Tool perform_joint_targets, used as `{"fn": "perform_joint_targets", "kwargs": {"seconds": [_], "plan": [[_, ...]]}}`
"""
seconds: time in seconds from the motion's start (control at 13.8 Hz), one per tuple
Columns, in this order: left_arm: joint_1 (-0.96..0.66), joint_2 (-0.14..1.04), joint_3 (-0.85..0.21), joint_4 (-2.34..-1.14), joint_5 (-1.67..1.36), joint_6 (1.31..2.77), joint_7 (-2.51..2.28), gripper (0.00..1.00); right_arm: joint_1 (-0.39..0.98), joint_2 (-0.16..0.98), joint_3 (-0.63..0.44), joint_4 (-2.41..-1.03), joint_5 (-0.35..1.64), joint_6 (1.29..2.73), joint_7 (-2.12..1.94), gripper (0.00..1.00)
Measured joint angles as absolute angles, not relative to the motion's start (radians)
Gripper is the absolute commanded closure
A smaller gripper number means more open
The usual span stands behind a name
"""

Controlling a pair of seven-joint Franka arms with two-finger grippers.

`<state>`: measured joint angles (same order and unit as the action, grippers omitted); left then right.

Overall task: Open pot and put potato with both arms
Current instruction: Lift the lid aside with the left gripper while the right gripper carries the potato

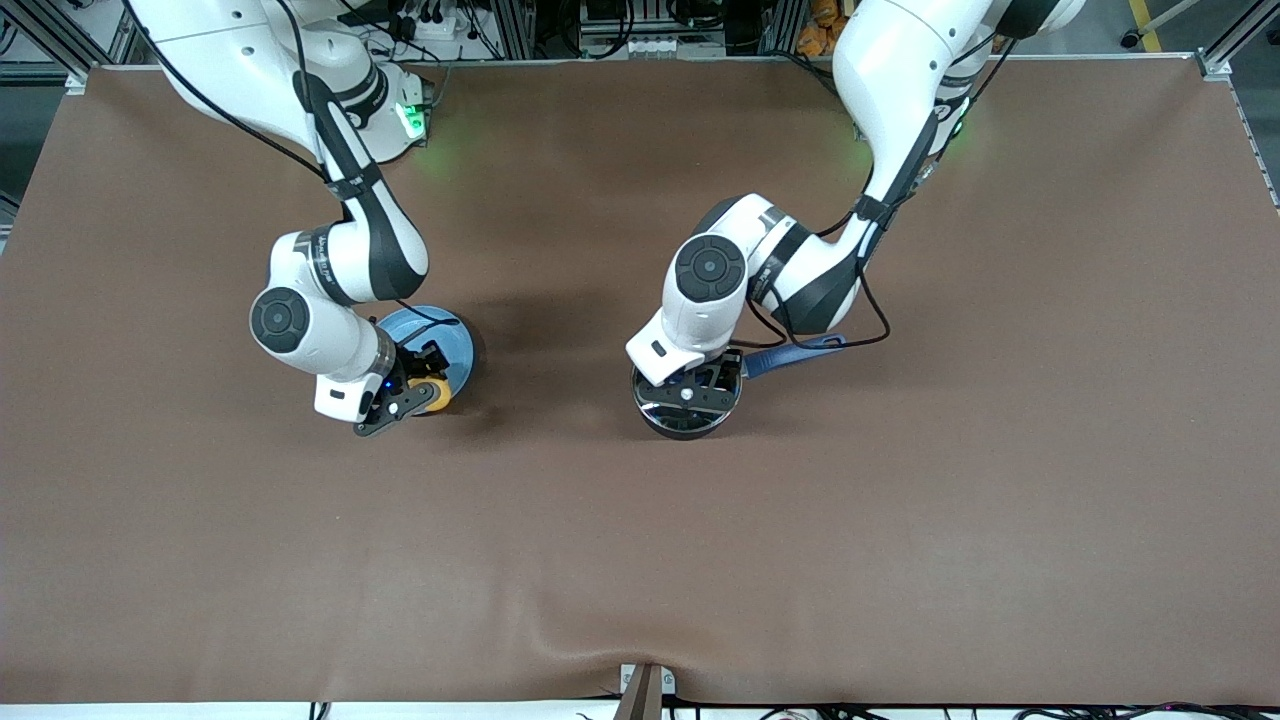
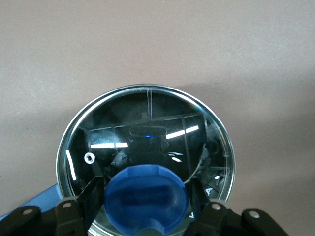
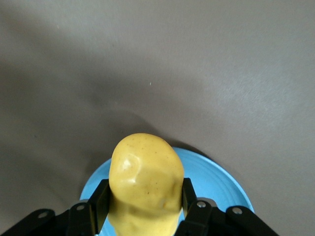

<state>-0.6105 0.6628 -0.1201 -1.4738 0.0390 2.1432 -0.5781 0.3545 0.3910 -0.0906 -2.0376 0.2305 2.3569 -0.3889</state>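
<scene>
Table (image 1: 640,560) is carrying the pot and plate; both arms are reaching down over it, well apart. Pot (image 1: 687,405) is sitting mid-table toward the left arm's end, blue handle (image 1: 790,357) pointing toward that end, lid (image 2: 145,147) apparently on the rim. Left gripper (image 1: 690,385) is sitting over the lid, fingers (image 2: 66,211) flanking the blue knob (image 2: 145,196) at wide spacing; contact looks likely but cannot be confirmed. Judgement: glass lid is rigid, slick, breakable; the knob is the only sound hold, and a straight vertical lift is advisable. Plate (image 1: 455,340) is lying toward the right arm's end. Right gripper (image 1: 415,395) is over the plate's edge, fingers (image 3: 98,204) closed on the potato (image 3: 145,182) across its middle. Judgement: potato is light, firm, lumpy and smooth-skinned, so it may pivot; a mid-body hold suits it.
</scene>
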Motion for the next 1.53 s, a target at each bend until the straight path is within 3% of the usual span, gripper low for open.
{"fn": "perform_joint_targets", "kwargs": {"seconds": [0.29, 0.58, 1.02, 1.53], "plan": [[-0.611, 0.663, -0.121, -1.471, 0.039, 2.135, -0.578, 0.63, 0.366, 0.366, -0.086, -2.017, 0.232, 2.335, -0.288, 0.83], [-0.61, 0.663, -0.121, -1.464, 0.039, 2.117, -0.578, 0.98, 0.42, 0.357, -0.079, -1.989, 0.232, 2.332, -0.135, 0.84], [-0.603, 0.624, -0.119, -1.439, 0.039, 2.069, -0.578, 1.0, 0.521, 0.357, -0.073, -1.935, 0.233, 2.333, 0.087, 0.84], [-0.402, 0.413, -0.11, -1.427, 0.039, 1.892, -0.45, 1.0, 0.603, 0.359, -0.074, -1.917, 0.416, 2.352, 0.113, 0.84]]}}
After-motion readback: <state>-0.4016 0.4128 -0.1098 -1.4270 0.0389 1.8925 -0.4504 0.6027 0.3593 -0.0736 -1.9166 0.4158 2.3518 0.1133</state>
